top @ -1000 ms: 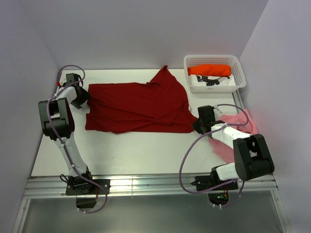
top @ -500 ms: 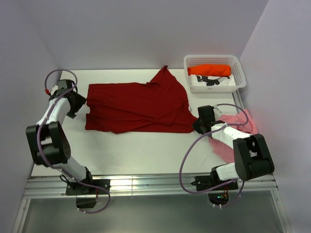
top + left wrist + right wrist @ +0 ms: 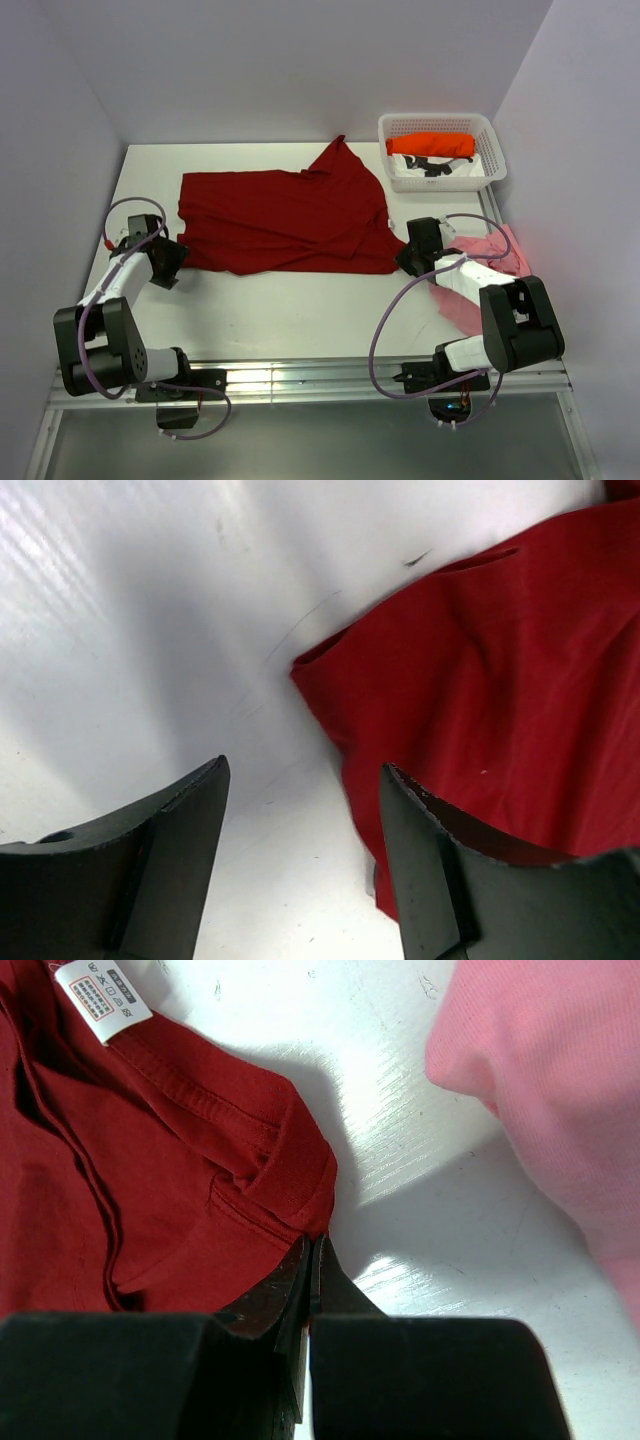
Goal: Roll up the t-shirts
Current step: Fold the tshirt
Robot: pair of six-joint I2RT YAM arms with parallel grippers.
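Left arm [image 3: 126,274] slid back beside red t-shirt [image 3: 280,220] (jaws apart).

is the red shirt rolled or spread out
Spread out. The red shirt lies flat across the table with no rolled edge.

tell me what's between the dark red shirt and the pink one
The right gripper, shut on the collar of the dark red shirt, plus bare table before the pink shirt; right wrist view.

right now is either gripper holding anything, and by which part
The right gripper is shut on the dark red t-shirt, apparently pinching its collar edge. The left gripper is open by the shirt's corner, holding nothing.
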